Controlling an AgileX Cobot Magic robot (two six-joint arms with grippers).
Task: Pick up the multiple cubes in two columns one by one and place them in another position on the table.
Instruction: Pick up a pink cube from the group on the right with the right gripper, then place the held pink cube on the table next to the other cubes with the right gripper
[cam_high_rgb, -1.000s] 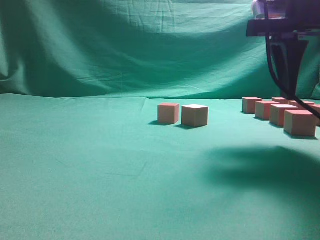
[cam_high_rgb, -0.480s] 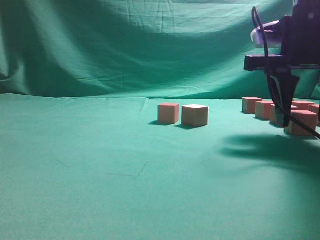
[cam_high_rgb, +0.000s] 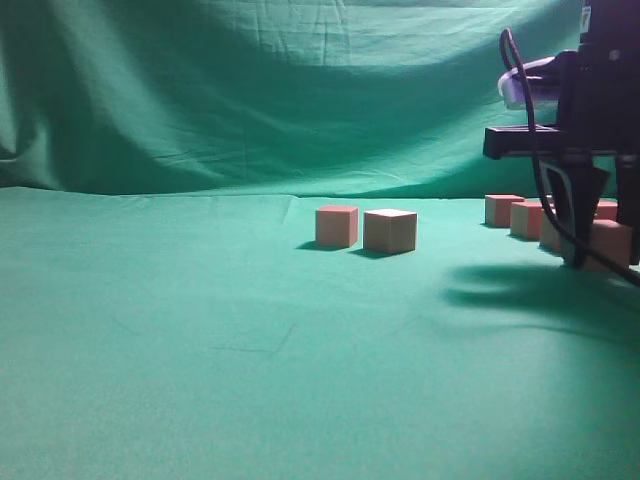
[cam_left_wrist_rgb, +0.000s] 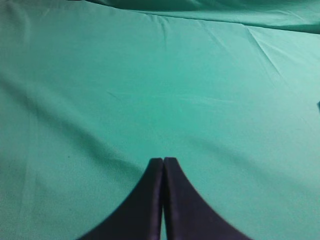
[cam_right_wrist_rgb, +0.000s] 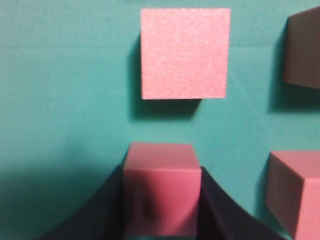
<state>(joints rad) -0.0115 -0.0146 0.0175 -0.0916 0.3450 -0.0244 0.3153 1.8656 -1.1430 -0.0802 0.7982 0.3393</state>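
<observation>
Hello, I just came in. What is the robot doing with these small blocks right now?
The right gripper has its fingers on either side of a pink cube, the nearest one in the group at the right of the green table. The cube seems to sit on the cloth, not lifted. Two cubes already stand apart near the middle. The left gripper is shut and empty, over bare cloth.

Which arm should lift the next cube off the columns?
Right. Its tool already straddles the front cube, fingers against both sides, down at the columns on the table. The left tool is shut over bare cloth, with no cube in its view.
</observation>
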